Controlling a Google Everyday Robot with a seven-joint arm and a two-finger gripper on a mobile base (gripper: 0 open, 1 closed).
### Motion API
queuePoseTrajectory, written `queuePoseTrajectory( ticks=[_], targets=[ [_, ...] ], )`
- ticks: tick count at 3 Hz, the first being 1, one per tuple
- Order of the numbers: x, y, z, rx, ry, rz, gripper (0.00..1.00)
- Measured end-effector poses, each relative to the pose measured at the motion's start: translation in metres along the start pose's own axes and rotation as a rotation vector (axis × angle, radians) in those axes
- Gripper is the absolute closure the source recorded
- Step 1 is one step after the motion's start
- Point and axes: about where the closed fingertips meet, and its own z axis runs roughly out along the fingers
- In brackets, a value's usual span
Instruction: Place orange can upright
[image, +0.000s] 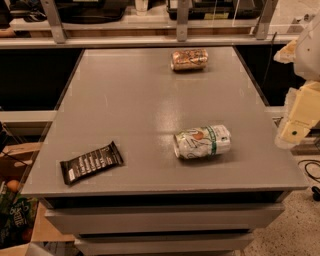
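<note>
The orange can lies on its side near the far edge of the grey table, its silver top facing left. My gripper shows as pale cream parts at the right edge of the view, beside the table's right side and well away from the orange can. Nothing is seen in it.
A white can with a green band and a fruit picture lies on its side right of the table's centre. A black snack bar wrapper lies near the front left corner. A shelf rail with metal posts runs behind the table. Boxes stand on the floor at left.
</note>
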Motion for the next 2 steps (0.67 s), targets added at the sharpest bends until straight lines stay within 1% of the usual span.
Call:
queuePoseTrajectory(
  ticks=[1, 2],
  targets=[
    [-0.0001, -0.0001, -0.0001, 0.000, 0.000, 0.000, 0.00],
    [-0.0033, -0.0054, -0.0026, 0.013, -0.006, -0.023, 0.00]
  ],
)
